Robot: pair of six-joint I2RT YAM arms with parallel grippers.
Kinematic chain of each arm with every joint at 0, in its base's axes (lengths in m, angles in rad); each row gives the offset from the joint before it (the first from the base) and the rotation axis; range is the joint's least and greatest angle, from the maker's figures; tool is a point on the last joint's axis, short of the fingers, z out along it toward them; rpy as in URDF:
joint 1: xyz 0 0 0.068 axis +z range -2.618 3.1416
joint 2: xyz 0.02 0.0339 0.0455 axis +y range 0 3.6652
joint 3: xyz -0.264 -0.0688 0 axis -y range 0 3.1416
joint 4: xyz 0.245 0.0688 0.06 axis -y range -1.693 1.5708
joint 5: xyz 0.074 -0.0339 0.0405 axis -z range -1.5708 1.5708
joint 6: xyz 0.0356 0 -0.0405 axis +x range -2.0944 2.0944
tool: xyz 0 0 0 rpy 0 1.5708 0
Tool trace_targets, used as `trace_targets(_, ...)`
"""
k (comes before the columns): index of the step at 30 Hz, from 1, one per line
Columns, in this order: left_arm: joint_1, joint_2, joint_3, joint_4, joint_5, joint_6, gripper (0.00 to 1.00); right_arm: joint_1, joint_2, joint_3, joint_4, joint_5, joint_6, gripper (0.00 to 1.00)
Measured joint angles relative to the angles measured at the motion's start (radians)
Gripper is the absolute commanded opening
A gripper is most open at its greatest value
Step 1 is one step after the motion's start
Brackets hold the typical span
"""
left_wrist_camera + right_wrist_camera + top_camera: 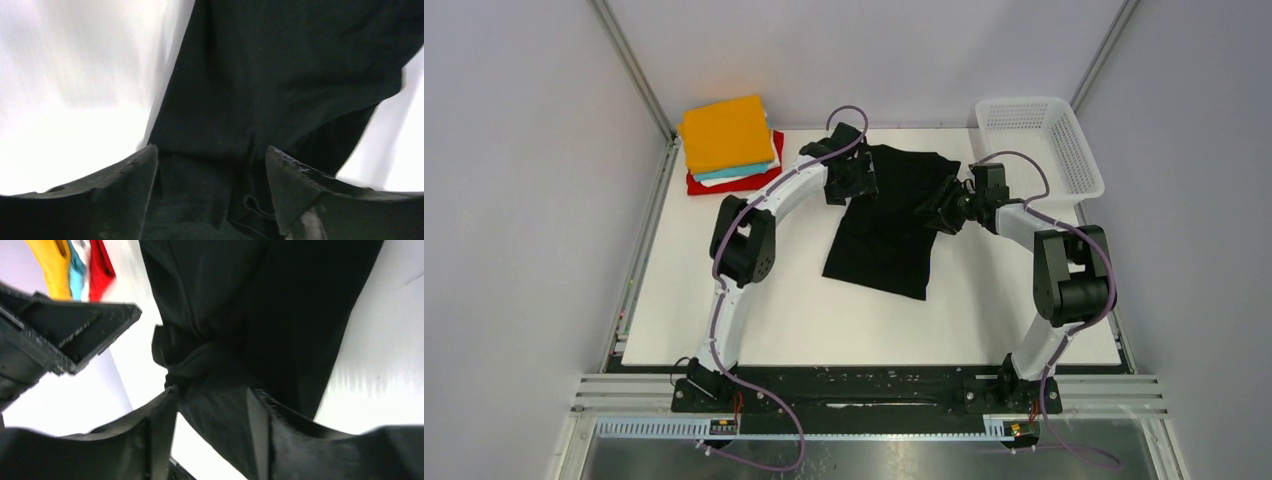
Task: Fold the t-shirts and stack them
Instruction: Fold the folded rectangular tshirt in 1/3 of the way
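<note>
Grey walls (pixel 524 200) close the cell on three sides, with bare metal posts (pixel 632 70) rising at the far corners. The white worktop (pixel 804 320) fills the space between them. It is matt and bare across most of its near half and in strips along the left and right edges, which is the open room around the arms.

The black t-shirt (pixel 884 225) is the largest thing on it. Folded into a long, narrow panel, it runs from just short of the far edge down to well past the middle, slanting so its near end sits left of centre. It lies apart from both far corners.

The white mesh basket (pixel 1084 160) stands in the far right corner. The stack of folded t-shirts (pixel 724 132) sits in the far left corner — orange on top, teal and white edges under it, red at the bottom.

The left gripper (pixel 852 182) is low over the shirt's far left part. Its fingers (pixel 145 170) are spread wide, with slack cloth lying between them and nothing pinched. The right gripper (pixel 944 208) is at the shirt's right edge. Its fingers (pixel 260 410) stand apart, less widely — a bunched fold of black cloth sits loose in the gap and just past the tips.
</note>
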Motion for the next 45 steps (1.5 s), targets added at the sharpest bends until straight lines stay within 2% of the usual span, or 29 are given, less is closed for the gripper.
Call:
trace_targets(1,0.004,0.011,0.025,-0.002,0.005,0.01,0.98,-0.008,0.017,0.022,0.003,0.001,0.001,0.7)
trace_targets(2,0.008,0.014,0.045,-0.006,0.007,0.017,0.99,-0.018,0.027,0.045,-0.001,0.007,-0.008,0.76)
trace_targets(3,0.013,0.01,0.055,-0.007,0.009,0.022,0.99,-0.025,0.028,0.061,-0.006,0.014,-0.018,0.9)
trace_targets(4,0.018,-0.003,0.055,-0.004,0.008,0.028,0.99,-0.031,0.024,0.076,-0.018,0.024,-0.03,0.98)
trace_targets(6,0.025,-0.055,0.002,0.029,0.004,0.034,0.99,-0.04,0.0,0.078,-0.031,0.06,-0.057,0.99)
trace_targets(8,0.029,-0.158,-0.126,0.053,-0.008,0.04,0.99,-0.043,-0.046,0.045,-0.039,0.071,-0.082,1.0)
trace_targets(12,0.036,-0.422,-0.444,0.105,-0.04,0.036,0.99,-0.01,-0.165,-0.056,-0.066,0.071,-0.142,0.99)
trace_targets(15,0.037,-0.612,-0.678,0.153,-0.059,0.013,0.99,0.082,-0.244,-0.134,-0.086,0.082,-0.185,0.99)
trace_targets(19,0.037,-0.745,-0.871,0.17,-0.066,-0.025,0.99,0.203,-0.299,-0.205,-0.105,0.084,-0.222,1.0)
trace_targets(23,0.037,-0.777,-0.994,0.179,-0.071,-0.069,0.99,0.288,-0.244,-0.179,-0.082,0.074,-0.225,1.0)
trace_targets(31,0.037,-0.797,-1.044,0.194,-0.094,-0.114,0.99,0.353,0.081,0.091,0.067,0.059,-0.145,0.99)
trace_targets(38,0.038,-0.782,-1.044,0.204,-0.086,-0.127,0.99,0.323,0.357,0.517,0.054,0.169,-0.042,0.99)
trace_targets(41,0.038,-0.773,-1.044,0.209,-0.071,-0.129,0.99,0.278,0.397,0.589,0.045,0.202,-0.002,1.0)
trace_targets(45,0.038,-0.761,-1.054,0.227,-0.052,-0.129,0.98,0.213,0.375,0.578,-0.004,0.212,-0.021,0.99)
